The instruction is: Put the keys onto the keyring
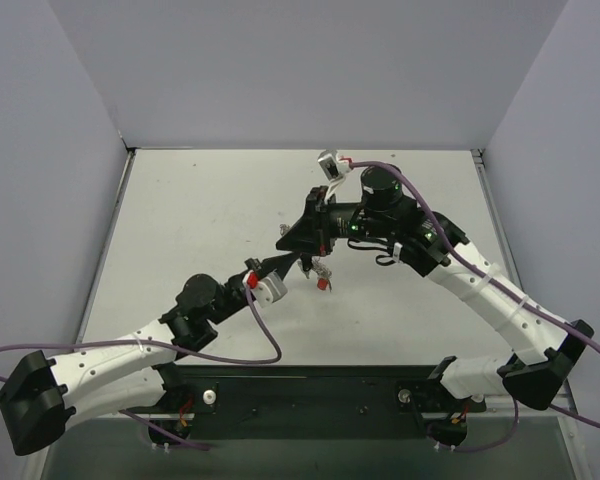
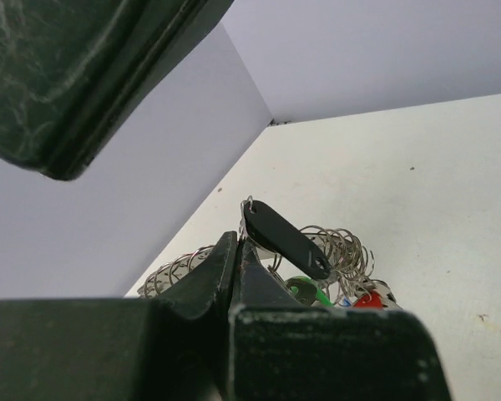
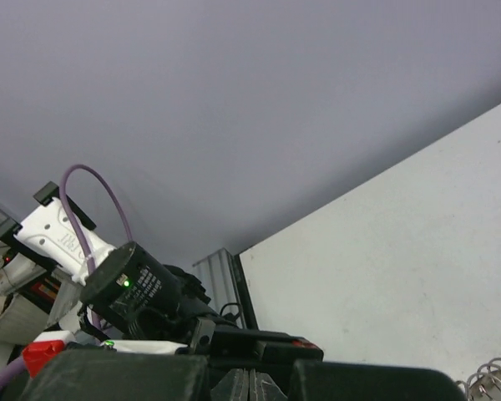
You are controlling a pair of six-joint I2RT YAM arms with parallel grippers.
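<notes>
Left wrist: my left gripper point(image 2: 238, 246) pressed together, tips against black key point(image 2: 285, 241), long axis slanting down-right; keyring point(image 2: 341, 249) just behind. My right gripper point(image 3: 249, 381) also pressed together.

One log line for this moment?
left claw: shut at black key | right claw: shut | keyring: beside left claw, grip unclear

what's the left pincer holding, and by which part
The left pincer looks shut on the keyring, pinching its coiled band beside the black key; exact contact is hidden.
</notes>
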